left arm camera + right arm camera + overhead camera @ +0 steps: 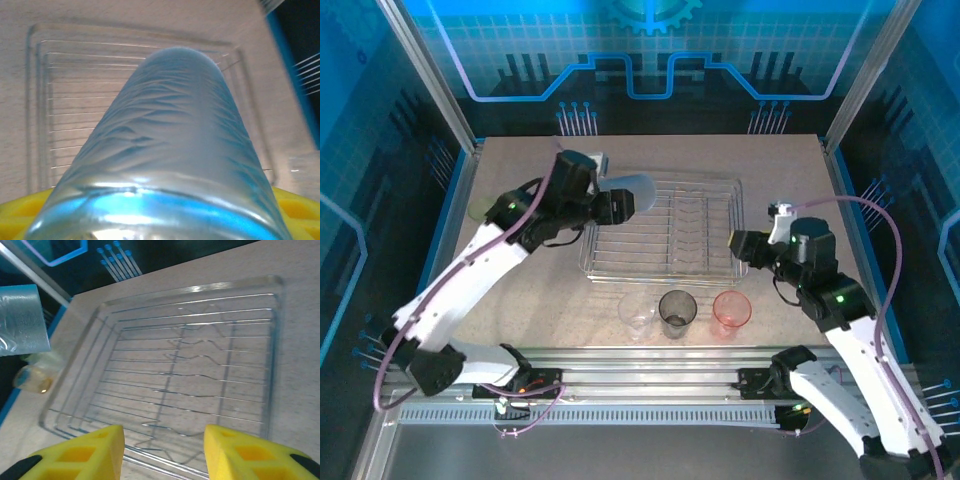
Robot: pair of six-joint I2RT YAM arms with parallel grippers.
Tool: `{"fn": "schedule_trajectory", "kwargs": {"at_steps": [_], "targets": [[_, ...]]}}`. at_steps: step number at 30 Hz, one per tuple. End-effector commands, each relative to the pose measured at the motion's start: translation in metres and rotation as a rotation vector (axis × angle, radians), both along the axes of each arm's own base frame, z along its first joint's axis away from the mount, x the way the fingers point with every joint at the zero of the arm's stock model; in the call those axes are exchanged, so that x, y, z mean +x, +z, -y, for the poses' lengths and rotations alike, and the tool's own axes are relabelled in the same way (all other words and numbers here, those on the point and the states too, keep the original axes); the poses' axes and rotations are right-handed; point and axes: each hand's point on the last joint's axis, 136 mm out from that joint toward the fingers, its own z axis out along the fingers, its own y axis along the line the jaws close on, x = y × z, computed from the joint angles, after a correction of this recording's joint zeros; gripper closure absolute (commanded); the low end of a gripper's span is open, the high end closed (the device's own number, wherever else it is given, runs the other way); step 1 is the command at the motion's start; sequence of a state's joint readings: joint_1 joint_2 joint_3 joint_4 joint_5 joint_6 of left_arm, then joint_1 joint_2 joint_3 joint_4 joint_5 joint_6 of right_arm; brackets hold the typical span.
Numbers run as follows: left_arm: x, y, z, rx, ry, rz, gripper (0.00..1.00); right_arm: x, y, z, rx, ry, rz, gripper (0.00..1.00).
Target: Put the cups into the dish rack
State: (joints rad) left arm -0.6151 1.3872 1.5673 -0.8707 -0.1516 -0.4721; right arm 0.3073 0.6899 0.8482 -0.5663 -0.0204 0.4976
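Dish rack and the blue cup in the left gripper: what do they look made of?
Dish rack: looks like thin metal wire with a bright silver finish, judging by the glints along its rods. Whether it is chrome or bare steel, I cannot tell.
Pale blue cup: seems to be translucent plastic. It is glossy at the rim, with a rippled moulded texture on its wall and light glowing through.

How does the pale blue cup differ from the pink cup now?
The pale blue cup is held by the left gripper; the pink cup stands free. The pale blue cup lies sideways over the dish rack; the pink cup stands upright on the table before it. Both are translucent.
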Motion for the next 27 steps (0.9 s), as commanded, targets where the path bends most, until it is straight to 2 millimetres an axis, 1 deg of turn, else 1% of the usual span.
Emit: {"fn": "schedule_trajectory", "kwargs": {"at_steps": [1,3,5,7,12,16,21,27], "targets": [[0.007,-0.021,-0.021,0.246,0.003,-0.071,0.68,-0.008,-0.026,0.024,-0.108,-0.075,-0.045,0.53],[0.019,-0.029,-0.018,0.324,-0.01,-0.112,0.71,-0.013,-0.037,0.027,-0.132,-0.074,-0.077,0.53],[0.032,-0.037,-0.018,0.389,-0.007,-0.145,0.72,-0.016,-0.047,0.03,-0.153,-0.078,-0.11,0.53],[0.044,-0.046,-0.019,0.44,-0.013,-0.186,0.75,-0.02,-0.054,0.033,-0.169,-0.08,-0.13,0.53],[0.078,-0.073,-0.027,0.462,0.012,-0.283,0.77,-0.024,-0.067,0.041,-0.215,-0.091,-0.142,0.52],[0.098,-0.09,-0.036,0.45,0.032,-0.329,0.78,-0.024,-0.076,0.044,-0.243,-0.089,-0.159,0.53],[0.111,-0.112,-0.037,0.463,0.015,-0.376,0.75,-0.023,-0.081,0.046,-0.25,-0.089,-0.166,0.53],[0.122,-0.133,-0.029,0.44,-0.019,-0.422,0.76,-0.02,-0.083,0.047,-0.25,-0.094,-0.169,0.53]]}}
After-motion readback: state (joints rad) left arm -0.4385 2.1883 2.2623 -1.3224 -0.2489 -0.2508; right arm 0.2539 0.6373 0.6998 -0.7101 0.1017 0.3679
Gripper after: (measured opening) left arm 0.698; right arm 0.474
